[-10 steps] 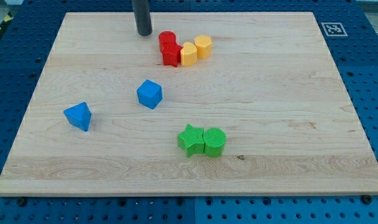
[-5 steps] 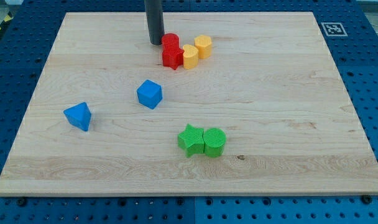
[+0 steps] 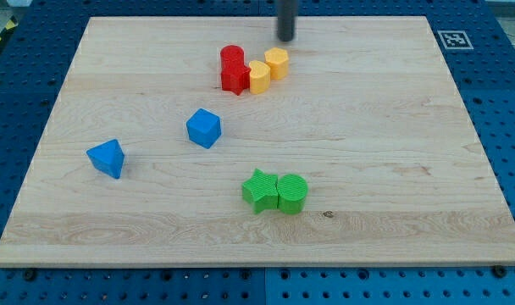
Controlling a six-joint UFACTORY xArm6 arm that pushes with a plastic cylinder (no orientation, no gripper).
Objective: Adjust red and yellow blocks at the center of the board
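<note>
Moved since prior frame: my tip (image 3: 286,39) has gone from the view's left of the red cluster to a spot above and just right of the yellow pair, near the board's top edge. Rod is blurred; tip stands apart from every block, touching none as far as can be seen.

Red cylinder (image 3: 231,58) and red block (image 3: 235,78), shape unclear, sit touching each other, upper centre of wooden board (image 3: 393,152). Yellow block (image 3: 258,75) abuts the red block on its right; second yellow block (image 3: 277,63) touches that one, up and to the right. Cluster pos. unchanged vs. half a sec ago.

Blue cube (image 3: 203,128) lies left of centre. Blue wedge-like block (image 3: 106,158) further left. Green star (image 3: 259,190) and green cylinder (image 3: 292,192) touch, lower centre. Marker tag (image 3: 452,38) at the view's top right, off the board.
</note>
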